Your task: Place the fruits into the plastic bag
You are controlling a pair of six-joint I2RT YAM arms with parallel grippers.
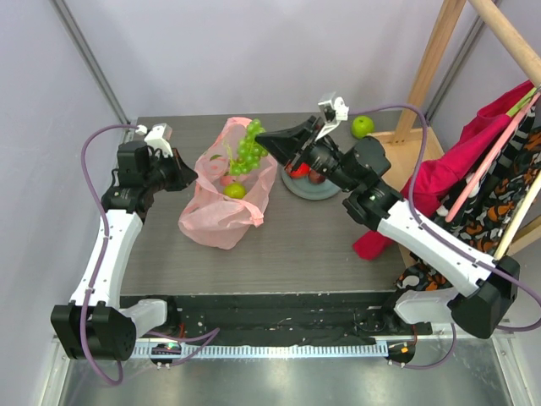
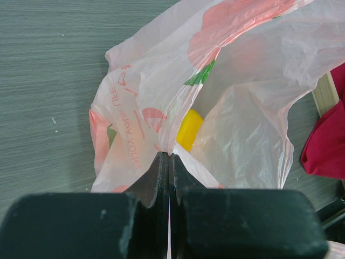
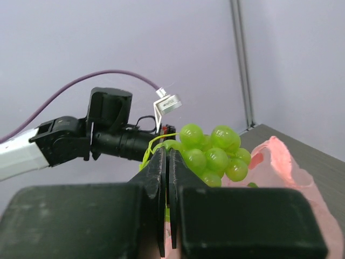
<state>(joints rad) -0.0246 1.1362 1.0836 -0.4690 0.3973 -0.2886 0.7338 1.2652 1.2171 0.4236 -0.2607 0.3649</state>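
We're looking at a tight opening: the plastic bag (image 1: 221,218) has its rim pinched by the left gripper (image 1: 194,175) on one side, and the grape bunch (image 1: 248,152) hangs from the right gripper (image 1: 262,135) straight over it (hardly a gap there). The near side of the table (image 1: 313,254) lies open. To the right, the plate (image 1: 308,194), red cloth (image 1: 439,178) and wooden rack (image 1: 427,68) crowd the way.

I'm watching the table (image 1: 321,245) from high behind its near edge, while both wrist cameras are facing the plastic bag (image 1: 221,216) close-up from opposite sides.
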